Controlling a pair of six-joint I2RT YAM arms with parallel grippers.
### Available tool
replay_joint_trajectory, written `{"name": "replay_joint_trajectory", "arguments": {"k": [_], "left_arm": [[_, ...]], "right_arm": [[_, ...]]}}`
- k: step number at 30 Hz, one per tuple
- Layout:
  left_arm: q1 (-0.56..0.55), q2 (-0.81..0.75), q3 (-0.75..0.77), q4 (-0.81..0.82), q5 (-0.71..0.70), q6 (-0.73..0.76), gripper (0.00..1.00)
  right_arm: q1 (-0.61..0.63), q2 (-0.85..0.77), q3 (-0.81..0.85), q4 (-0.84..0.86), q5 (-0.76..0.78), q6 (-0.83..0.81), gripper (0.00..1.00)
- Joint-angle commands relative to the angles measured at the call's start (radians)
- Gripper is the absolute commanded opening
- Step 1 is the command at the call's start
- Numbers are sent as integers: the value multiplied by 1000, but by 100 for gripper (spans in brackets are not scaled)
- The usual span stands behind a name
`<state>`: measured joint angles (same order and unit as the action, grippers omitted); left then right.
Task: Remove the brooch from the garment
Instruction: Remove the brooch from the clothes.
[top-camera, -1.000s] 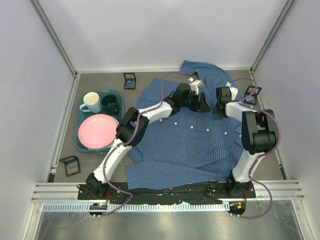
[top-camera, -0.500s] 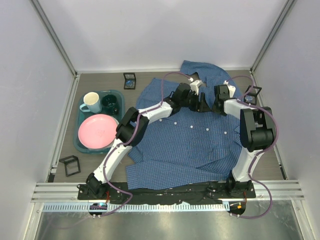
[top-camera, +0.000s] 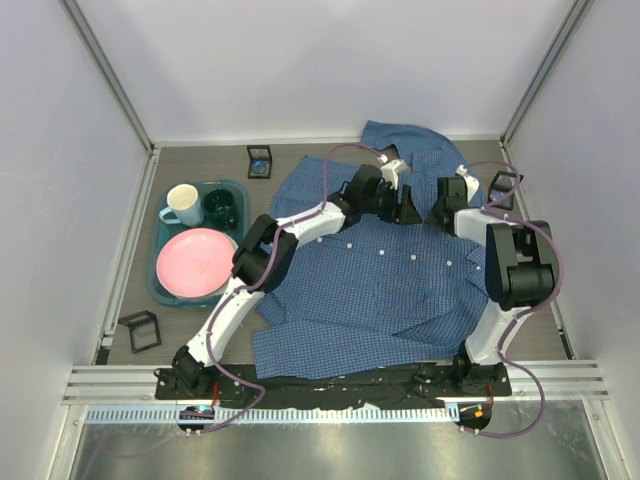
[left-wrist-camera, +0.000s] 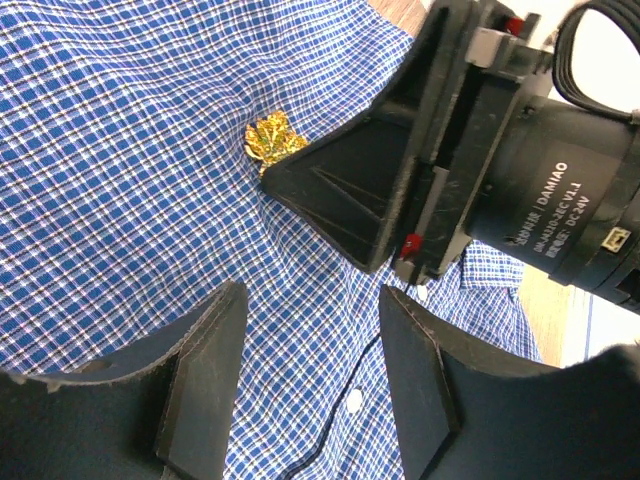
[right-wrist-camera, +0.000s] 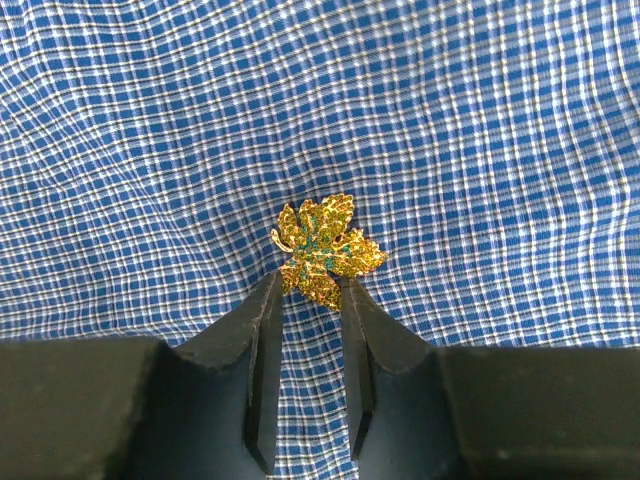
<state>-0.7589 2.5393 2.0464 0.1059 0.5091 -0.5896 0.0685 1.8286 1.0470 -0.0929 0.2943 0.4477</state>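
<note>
Brooch (right-wrist-camera: 325, 250), gold leaf pinned to garment (right-wrist-camera: 480, 120), at 12 o'clock of right hand (right-wrist-camera: 308, 284), narrowly parted tips astride lower lobe, pinch unconfirmable. Left hand (left-wrist-camera: 310, 375) gaping, empty, farther off.

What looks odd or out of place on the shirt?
Nothing is spilled or damaged. The shirt lies rumpled, and its cloth puckers around the gold leaf brooch, whose lower edge the right gripper pinches.
</note>
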Motion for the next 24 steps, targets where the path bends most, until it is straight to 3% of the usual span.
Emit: {"name": "replay_joint_trajectory", "arguments": {"k": [1,8,12,15,19,24], "left_arm": [[-3,-5,58,3,17,25,59],[4,36,129,24,46,-44,58],[12,81,179,72,65,-159,57],[18,145,262,103,98,-234,54],[27,243,342,245,138,-453,51],[30,325,402,261,126,-539,50]], "right_arm": [[-56,-84,-126,185,-182,124,18],[-133,-178,-369,540,-279,216,18],[-163,-180,-473,726,-365,272,18],[-174,-157,-501,791,-400,290,19],[-182,-157,-533,855,-422,310,19],[-187,-163,-547,883,-434,309,19]]}}
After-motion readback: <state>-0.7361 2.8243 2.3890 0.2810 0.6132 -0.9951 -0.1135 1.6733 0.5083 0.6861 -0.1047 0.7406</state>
